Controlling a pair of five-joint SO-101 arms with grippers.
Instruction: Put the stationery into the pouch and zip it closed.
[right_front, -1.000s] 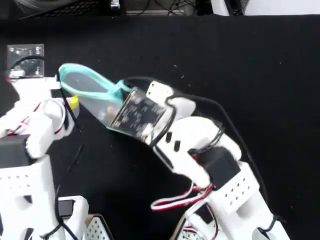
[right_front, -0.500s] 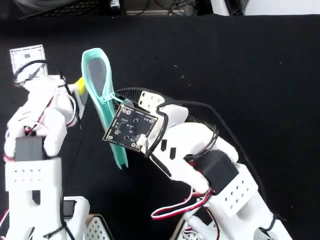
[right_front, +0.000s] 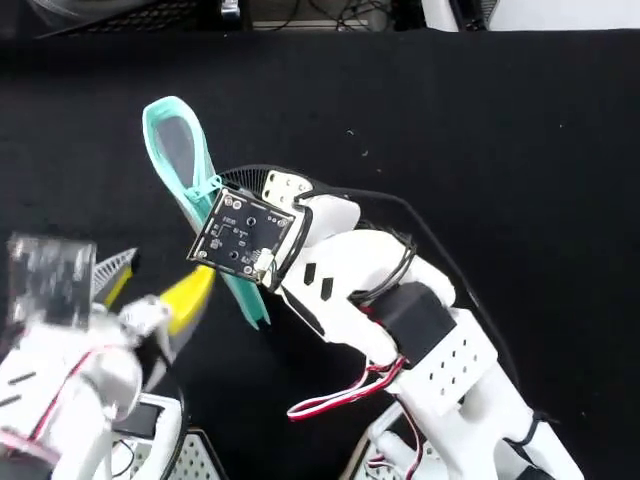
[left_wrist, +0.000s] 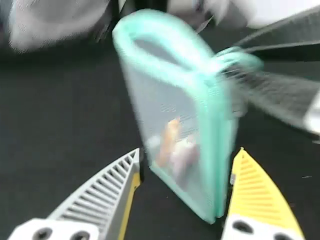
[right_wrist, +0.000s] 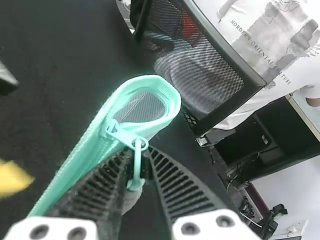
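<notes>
While the right gripper (right_wrist: 136, 155) pinches the zipper pull (right_wrist: 134, 172) for closing, the pouch (right_front: 178, 150) stands left of centre, stationery (left_wrist: 170, 142) inside; the left gripper (left_wrist: 189, 150) sits nearer, jaws spread, likely to brace it

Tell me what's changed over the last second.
The left gripper, open, moved toward the pouch's near end. The pouch swung from slanting across the table to running nearly front to back. The right gripper stayed shut on the zipper pull.
</notes>
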